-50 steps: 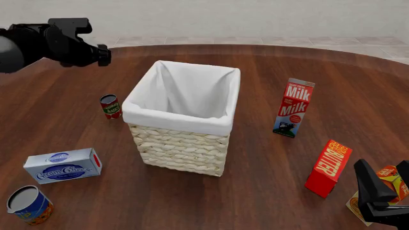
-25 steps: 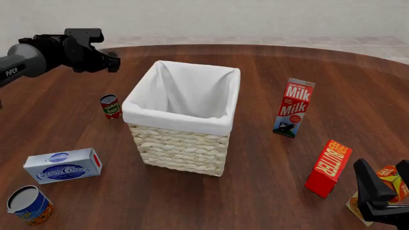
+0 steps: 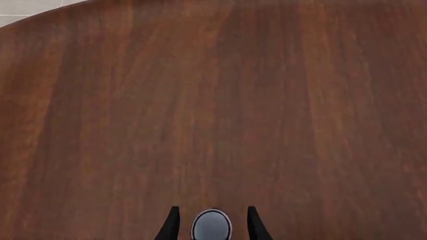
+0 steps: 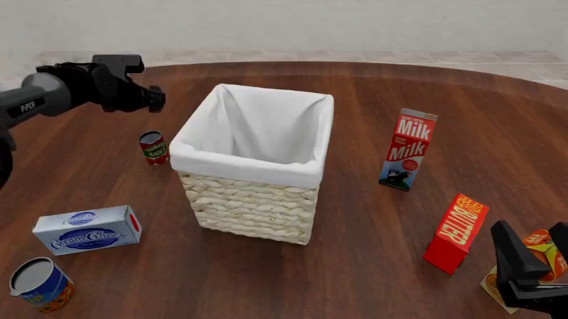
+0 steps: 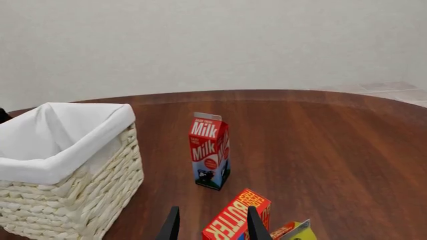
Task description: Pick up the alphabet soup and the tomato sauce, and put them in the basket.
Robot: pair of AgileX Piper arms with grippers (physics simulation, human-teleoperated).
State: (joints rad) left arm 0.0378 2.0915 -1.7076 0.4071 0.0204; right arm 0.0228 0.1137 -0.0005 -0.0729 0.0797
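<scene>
- Looking along the left gripper (image 3: 212, 225): only the two dark finger tips show, cut by the frame edge, parted with a round grey can top seen between them below. Whether the fingers touch that can cannot be told; nothing looks clamped.
- Front view: left gripper (image 4: 153, 100) hangs above the tomato sauce (image 4: 154, 147), its fingers hidden behind the black wrist body, so the jaw gap is not readable there.
- Right gripper (image 4: 543, 262) sits at the near right corner, partly cut off by the frame; its fingers stand apart with nothing between them.
- An orange and yellow packet (image 4: 538, 256) lies behind the right gripper, mostly hidden; label unreadable.
- Alphabet soup (image 4: 39, 284): near left corner of the table (image 4: 443, 93), upright, silver top up, lower edge just inside the frame. Well apart from the basket.
- Tomato sauce: upright, just left of the basket (image 4: 255, 206), not touching it.
- Basket interior: only white liner visible; the floor of it is not in view.
- Count: cans, two. Cartons and boxes, three clearly readable: one milk carton (image 4: 408, 150) upright right of the basket, one butter box (image 4: 456, 232) tilted near the right gripper, one cream cheese box (image 4: 88, 229) lying flat near the alphabet soup. Baskets, one. Arms, two.
</scene>
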